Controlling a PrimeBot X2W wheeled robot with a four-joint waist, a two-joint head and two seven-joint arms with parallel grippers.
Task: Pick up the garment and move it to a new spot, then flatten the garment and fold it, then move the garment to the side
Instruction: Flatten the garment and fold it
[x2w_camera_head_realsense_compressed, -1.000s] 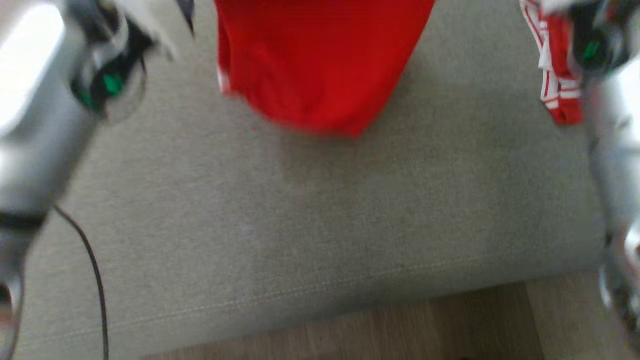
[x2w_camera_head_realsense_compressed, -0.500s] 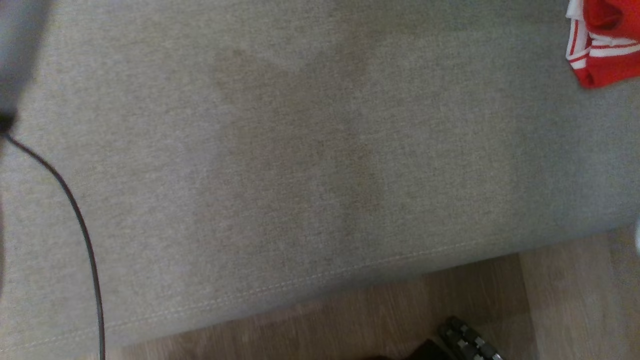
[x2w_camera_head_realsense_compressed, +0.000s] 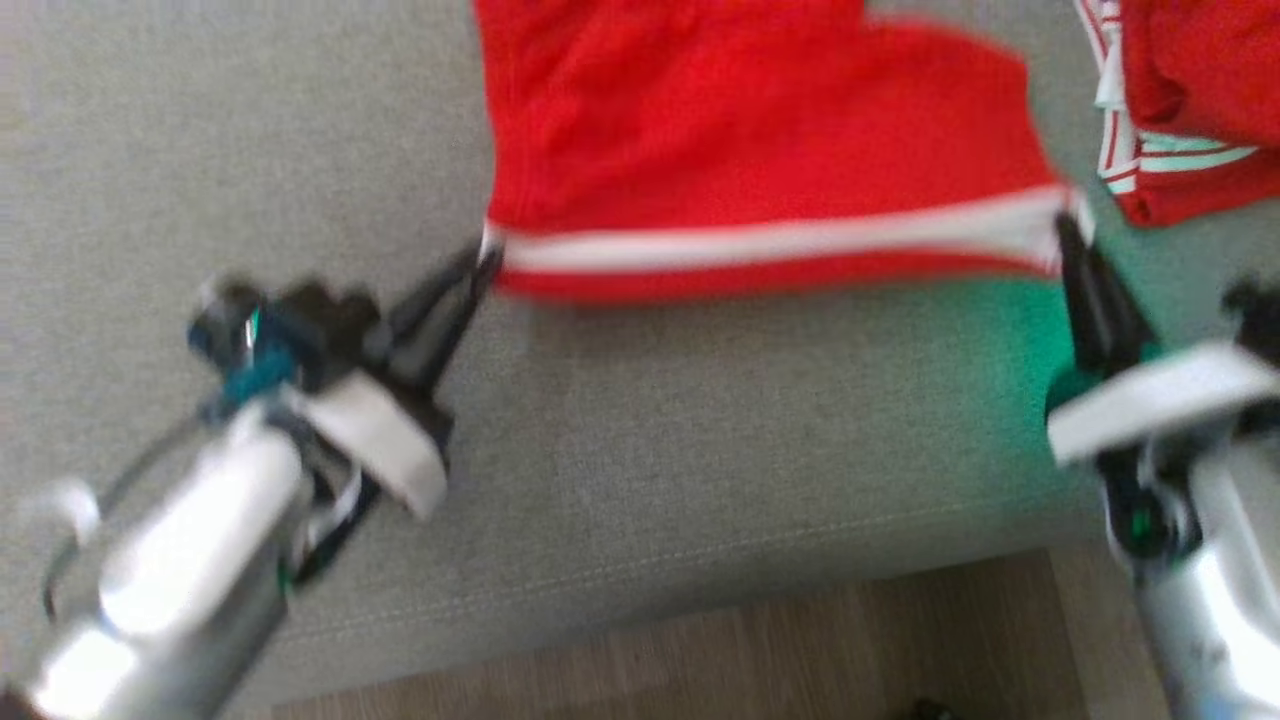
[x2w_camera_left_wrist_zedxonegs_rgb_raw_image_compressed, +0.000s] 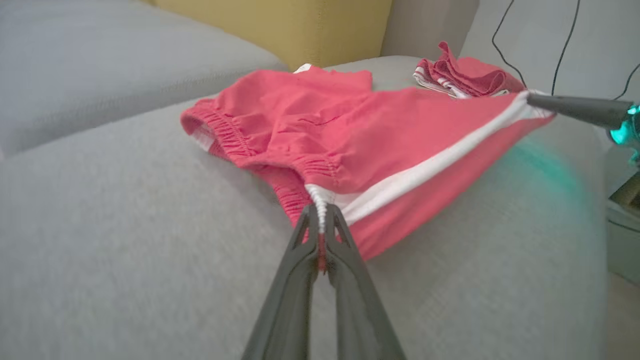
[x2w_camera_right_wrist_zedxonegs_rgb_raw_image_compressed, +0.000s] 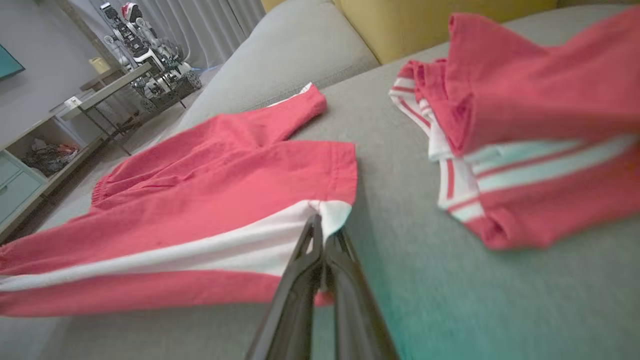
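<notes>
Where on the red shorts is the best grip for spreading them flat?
The shorts' white side stripe, at both ends, from the sofa's near edge: left gripper at the waistband, right gripper at the leg hem. That straight edge faces the robot.

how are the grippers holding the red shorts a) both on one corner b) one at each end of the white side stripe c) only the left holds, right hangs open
b: the left gripper is shut on the waistband end of the red shorts' white side stripe, the right gripper on its hem end.
</notes>
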